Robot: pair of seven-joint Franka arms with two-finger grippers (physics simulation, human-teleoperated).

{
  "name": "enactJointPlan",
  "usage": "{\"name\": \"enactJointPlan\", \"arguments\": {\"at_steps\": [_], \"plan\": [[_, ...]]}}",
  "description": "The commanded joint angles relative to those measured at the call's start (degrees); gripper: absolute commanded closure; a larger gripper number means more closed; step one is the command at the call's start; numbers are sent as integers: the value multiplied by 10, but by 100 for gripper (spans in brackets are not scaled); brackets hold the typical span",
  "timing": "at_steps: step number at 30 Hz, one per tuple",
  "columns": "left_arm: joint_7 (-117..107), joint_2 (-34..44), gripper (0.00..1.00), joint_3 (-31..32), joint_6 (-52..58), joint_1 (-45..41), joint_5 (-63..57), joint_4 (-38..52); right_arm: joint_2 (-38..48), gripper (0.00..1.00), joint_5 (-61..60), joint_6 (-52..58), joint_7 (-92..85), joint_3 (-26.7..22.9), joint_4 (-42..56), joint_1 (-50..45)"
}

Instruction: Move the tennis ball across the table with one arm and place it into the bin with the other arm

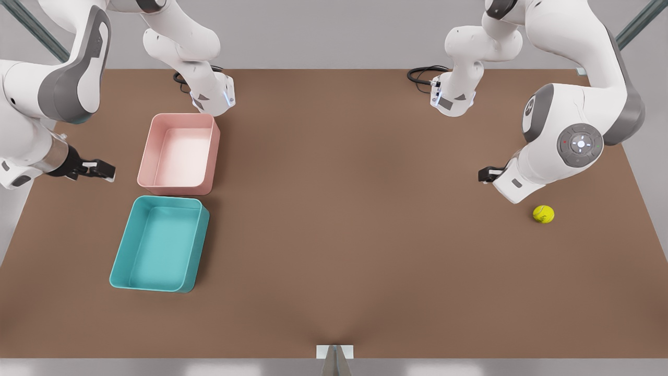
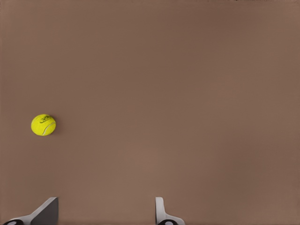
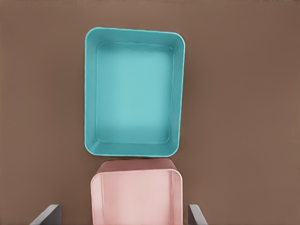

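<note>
The tennis ball (image 1: pixel 543 214) lies alone on the worktop (image 1: pixel 355 235) near the front view's right edge. The left claw (image 2: pixel 105 213), spread and empty, hangs nearby. The right claw (image 3: pixel 124 213), also spread, hovers beside the pink bin (image 1: pixel 180 154), just behind the teal bin (image 1: pixel 159 243).

- Your tennis ball (image 1: pixel 543 214): yellow-green, resting on the brown table (image 1: pixel 355 219), front view's right.
- Your teal bin (image 1: pixel 159 243): upright, empty, front view's left, well apart from the ball.
</note>
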State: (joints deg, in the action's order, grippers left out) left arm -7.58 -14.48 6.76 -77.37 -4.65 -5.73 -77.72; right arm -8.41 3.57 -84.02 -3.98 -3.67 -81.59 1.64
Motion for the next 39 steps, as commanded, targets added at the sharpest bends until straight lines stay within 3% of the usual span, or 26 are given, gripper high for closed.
{"name": "enactJointPlan", "arguments": {"at_steps": [1,4,6,7,8,9,11,15,21,23,27,39], "plan": [[-53,1,0,0,-2,0,-1,0,1,0,0,-12,-16,0,0,1],[-48,-4,0,-25,-8,1,36,0,-8,0,-2,-12,-16,0,0,2],[47,-39,14,-69,-66,6,36,-2,-20,0,-2,-6,-13,-1,1,-5],[85,-56,29,-87,-118,25,39,-4,-22,0,2,-9,-13,-1,3,-5],[131,-72,61,-90,-133,39,35,-6,-25,0,-3,-9,-14,-1,2,-4],[209,-86,79,-93,-132,53,33,-9,-26,0,-5,-9,-13,-1,1,-2],[357,-111,79,-108,-166,69,-38,-29,-26,0,-8,-15,-13,-5,6,1],[806,-151,79,-123,-277,168,18,-54,-34,0,-41,-31,-15,-7,5,27],[1444,-157,79,-136,-449,230,19,-173,-35,0,-33,-31,-14,-7,8,25],[1472,-156,79,-146,-513,225,-51,-233,-38,0,-32,-31,-14,-7,10,24],[1447,-154,79,-159,-669,228,-55,-319,-41,0,-35,-31,-14,-6,10,25],[1318,-173,79,-178,-679,234,-57,-356,-42,0,-37,-31,-19,-7,10,27]]}}
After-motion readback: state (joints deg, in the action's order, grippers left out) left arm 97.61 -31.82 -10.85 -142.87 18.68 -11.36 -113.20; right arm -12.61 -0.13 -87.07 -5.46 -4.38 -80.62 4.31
